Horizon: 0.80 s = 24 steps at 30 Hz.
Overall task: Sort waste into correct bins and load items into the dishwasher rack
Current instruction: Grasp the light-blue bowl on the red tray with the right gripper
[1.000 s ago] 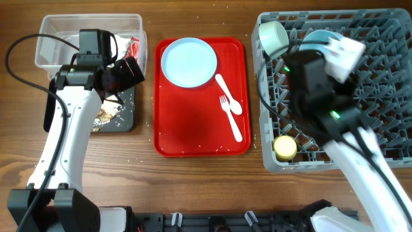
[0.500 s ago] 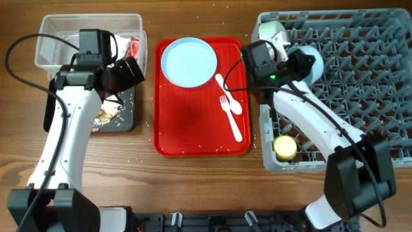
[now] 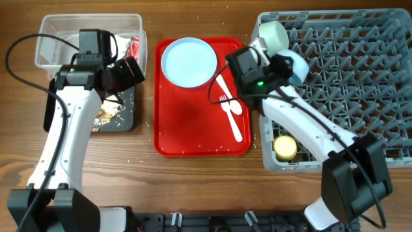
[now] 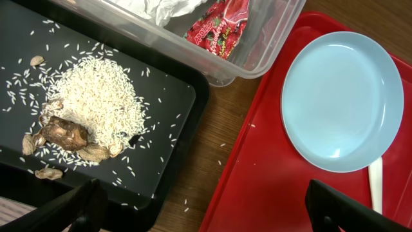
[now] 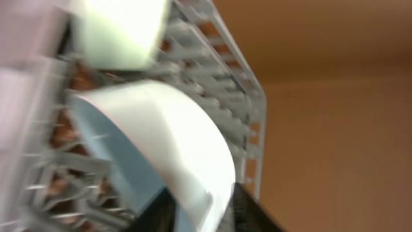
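Observation:
My right gripper (image 3: pixel 286 66) is letting go of the rim of the light blue bowl (image 3: pixel 300 65) at the grey dishwasher rack's (image 3: pixel 360 96) left edge; in the right wrist view the bowl (image 5: pixel 161 129) fills the space between the jaws (image 5: pixel 206 206). A pale green bowl (image 3: pixel 273 37) and a yellow cup (image 3: pixel 284 147) sit in the rack. The light blue plate (image 3: pixel 188 61), white spoon (image 3: pixel 226 91) and fork (image 3: pixel 232 119) lie on the red tray (image 3: pixel 199 135). My left gripper (image 3: pixel 132 71) is open and empty above the black tray (image 4: pixel 161 109) holding rice and scraps (image 4: pixel 90 106).
The clear tub (image 3: pixel 58 32) at the far left holds the red wrapper (image 4: pixel 219 26) and white napkin (image 4: pixel 154 6). Stray rice grains lie on the wooden table between the black tray and the red tray. The rack fills the right side.
The right arm has swung left from over the rack to its left edge, and the light blue bowl has moved left with it. The left arm has not moved.

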Tool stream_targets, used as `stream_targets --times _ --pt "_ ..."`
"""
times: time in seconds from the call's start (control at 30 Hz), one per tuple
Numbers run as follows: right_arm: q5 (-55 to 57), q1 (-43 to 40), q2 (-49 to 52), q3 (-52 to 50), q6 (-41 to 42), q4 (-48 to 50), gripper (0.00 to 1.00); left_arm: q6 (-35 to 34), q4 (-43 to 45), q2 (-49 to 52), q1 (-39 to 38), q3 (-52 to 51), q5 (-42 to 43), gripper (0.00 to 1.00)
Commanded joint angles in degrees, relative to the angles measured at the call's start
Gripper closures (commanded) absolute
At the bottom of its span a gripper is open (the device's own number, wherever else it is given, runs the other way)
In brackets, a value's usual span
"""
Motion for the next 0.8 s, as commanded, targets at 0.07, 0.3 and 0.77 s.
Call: stream_targets --times 0.07,0.3,0.77 --pt "-3.5 2.9 0.1 0.3 0.3 0.6 0.25 -0.2 0.1 0.3 0.3 0.9 0.0 0.0" --pt "-14.7 2.9 -2.2 1.1 3.7 8.8 0.05 -0.2 0.1 0.3 0.3 0.9 0.0 0.0" --pt "-73.4 3.8 -4.1 2.8 41.0 7.2 0.01 -0.2 0.1 0.3 0.3 0.9 0.0 0.0"
